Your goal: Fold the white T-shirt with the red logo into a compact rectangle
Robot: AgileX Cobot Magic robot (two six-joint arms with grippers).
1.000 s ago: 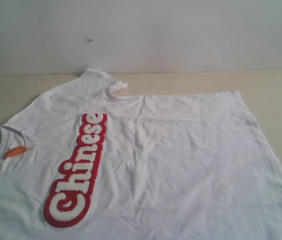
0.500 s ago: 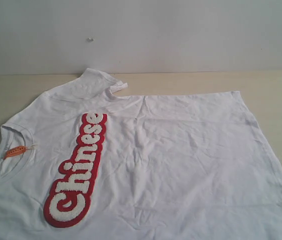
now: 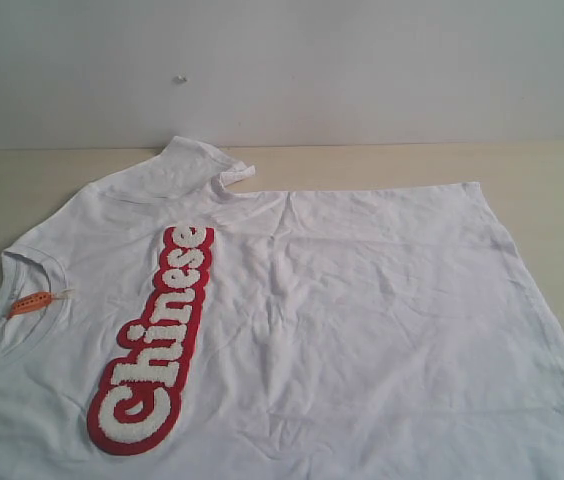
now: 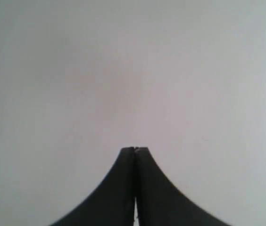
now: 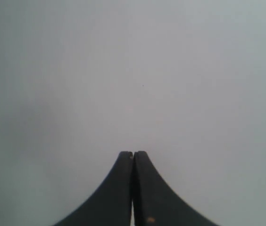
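Writing: we read "Chinese" on the red logo (image 3: 157, 345), in fuzzy white letters on a thick red outline. It ran lengthwise down the chest, from near the front edge of the exterior view toward the far sleeve (image 3: 202, 160).
Tag: we saw a small orange neck tag (image 3: 32, 303) inside the collar. Its print was too small for us to read.
Shirt: the white T-shirt (image 3: 362, 330) lay spread flat and wrinkled, logo up, on the pale wooden table (image 3: 522, 165). Its collar was at the left of the exterior view and its hem toward the right.
Backdrop: a plain grey-white wall (image 3: 362, 70) stood behind the table.
Left gripper (image 4: 135, 149): we found its dark fingertips pressed together, pinching nothing, before a plain pale surface.
Right gripper (image 5: 133, 153): likewise pressed together with nothing between the tips, before a similar pale surface.
Shirt against grippers: we could not tell, since no view showed the shirt together with either gripper.
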